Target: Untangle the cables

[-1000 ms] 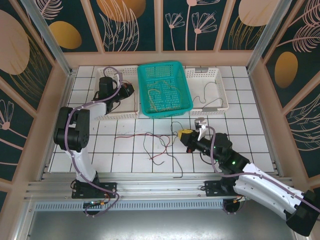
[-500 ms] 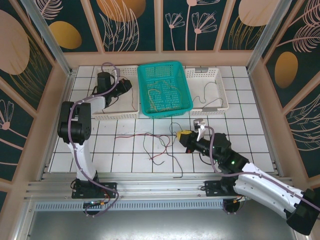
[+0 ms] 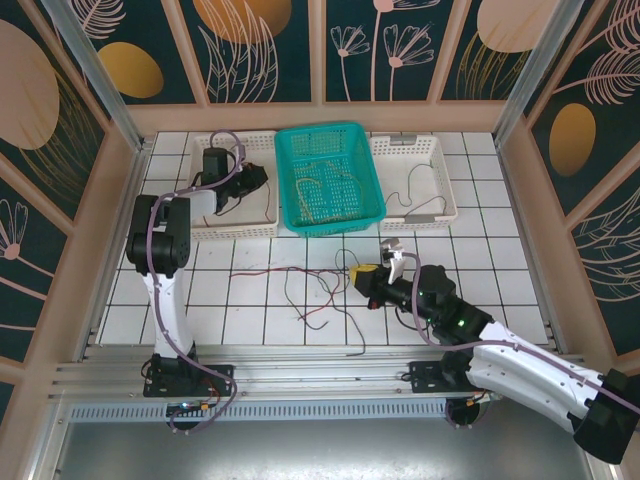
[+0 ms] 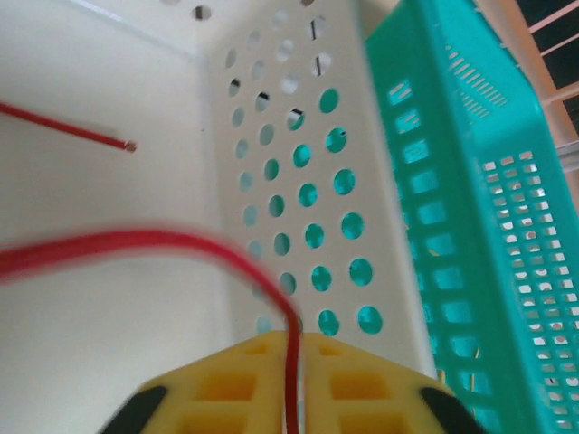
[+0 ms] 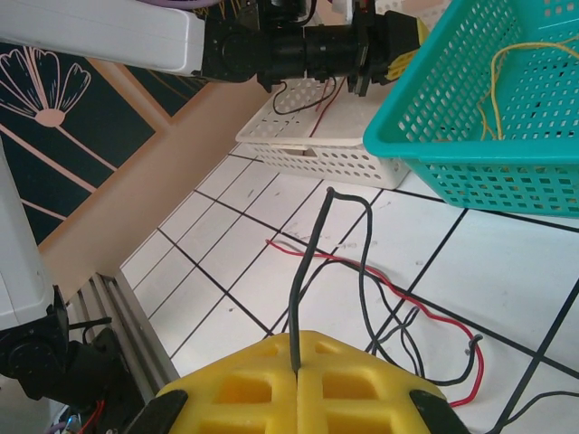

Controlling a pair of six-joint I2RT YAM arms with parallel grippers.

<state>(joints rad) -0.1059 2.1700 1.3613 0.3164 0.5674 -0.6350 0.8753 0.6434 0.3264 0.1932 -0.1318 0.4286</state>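
- The left hand is reaching down into the left white basket at the back of the tiled worktop. It's working close to the basket wall that's facing the teal basket.
- On its wrist camera the yellow pads are sitting squeezed nearly together. A red cable is running straight down into the seam between them, so it's looking like a pinch on that cable.
- That red cable is looping off across the basket floor. A red tip is lying further in, and honestly I can't tell if it's the same cable.
- The right hand is hanging well above the tiles just in front of the teal basket. It's fully closed and gripping a black cable.
- The black cable is sticking up out of the grip, bending over and dropping into the tangle on the tiles.
- The tangle is lying mid-worktop between the two arms, with a loose red cable crossing thin black ones.
- Yellow cables are lying inside the teal basket.
- Another black cable is lying in the right white basket.
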